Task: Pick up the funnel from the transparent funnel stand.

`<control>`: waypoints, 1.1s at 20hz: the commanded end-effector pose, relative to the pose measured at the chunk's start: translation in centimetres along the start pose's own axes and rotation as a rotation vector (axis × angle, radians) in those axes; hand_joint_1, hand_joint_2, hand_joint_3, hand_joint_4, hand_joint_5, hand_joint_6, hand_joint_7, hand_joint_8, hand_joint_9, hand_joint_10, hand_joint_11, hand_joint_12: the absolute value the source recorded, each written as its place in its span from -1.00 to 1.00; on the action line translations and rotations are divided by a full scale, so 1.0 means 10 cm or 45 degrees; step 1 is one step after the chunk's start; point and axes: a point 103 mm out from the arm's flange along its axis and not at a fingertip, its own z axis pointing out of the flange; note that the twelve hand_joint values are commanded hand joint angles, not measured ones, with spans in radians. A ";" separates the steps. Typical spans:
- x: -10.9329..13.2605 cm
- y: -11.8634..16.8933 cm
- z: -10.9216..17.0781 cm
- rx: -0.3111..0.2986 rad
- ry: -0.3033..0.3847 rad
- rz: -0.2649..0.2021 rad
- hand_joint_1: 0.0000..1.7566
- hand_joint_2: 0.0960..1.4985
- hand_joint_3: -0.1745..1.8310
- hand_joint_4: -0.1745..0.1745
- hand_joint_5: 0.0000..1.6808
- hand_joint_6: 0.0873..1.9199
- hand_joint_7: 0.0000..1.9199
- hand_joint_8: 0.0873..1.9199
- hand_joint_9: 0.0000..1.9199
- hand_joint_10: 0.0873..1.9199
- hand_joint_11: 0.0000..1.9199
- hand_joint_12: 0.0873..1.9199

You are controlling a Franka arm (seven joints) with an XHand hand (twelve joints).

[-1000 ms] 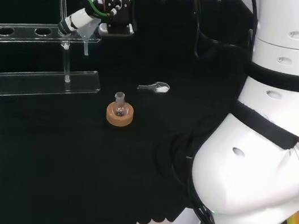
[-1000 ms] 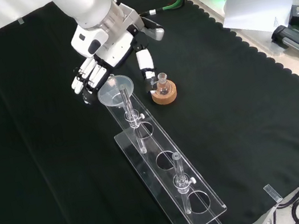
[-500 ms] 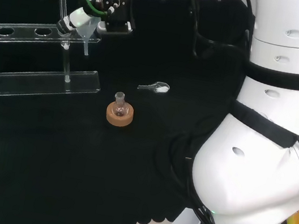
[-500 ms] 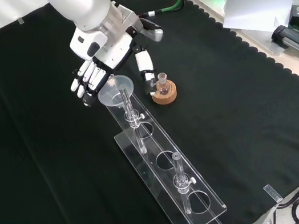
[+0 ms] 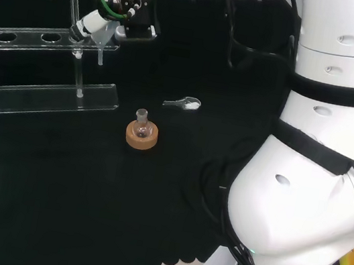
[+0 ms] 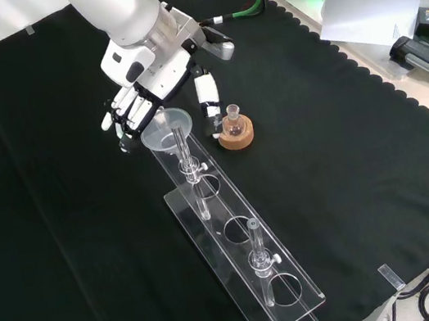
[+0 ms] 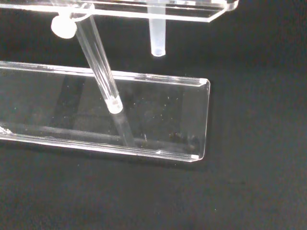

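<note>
Clear plastic: one funnel in one funnel stand, hand beside it, fingers relaxed, grasping nothing.

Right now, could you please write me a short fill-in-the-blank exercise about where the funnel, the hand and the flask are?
1. The funnel sits in the end hole of the transparent ____.
2. In the front view, the hand has its fingers to the funnel's left and its ____ to the funnel's right.
3. The small flask stands upright on a ____ ring.

Missing words: stand; thumb; cork
</note>
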 end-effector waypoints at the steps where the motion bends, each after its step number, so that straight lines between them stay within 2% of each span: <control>1: 0.00 0.01 0.00 -0.008 -0.015 0.012 -0.50 -0.09 -0.80 -0.24 -0.78 -1.00 -0.67 -0.55 -0.96 -0.24 -0.97 -1.00; 3: 0.01 0.00 -0.01 -0.008 -0.022 0.014 -0.49 -0.08 -0.79 -0.22 -0.74 -1.00 -0.63 -0.56 -0.92 -0.24 -0.98 -1.00; 5: 0.00 0.01 -0.01 -0.014 -0.025 0.017 -0.48 -0.07 -0.79 -0.21 -0.69 -1.00 -0.59 -0.58 -0.89 -0.25 -1.00 -0.82; 15: -0.02 -0.01 -0.03 -0.060 -0.023 0.033 -0.40 -0.05 -0.76 -0.02 -0.41 -1.00 -0.35 -0.65 -0.71 -0.33 -1.00 -0.29; 22: -0.04 -0.02 -0.05 -0.098 -0.006 0.039 -0.34 -0.06 -0.75 0.10 -0.25 -1.00 -0.18 -0.66 -0.60 -0.38 -1.00 -0.10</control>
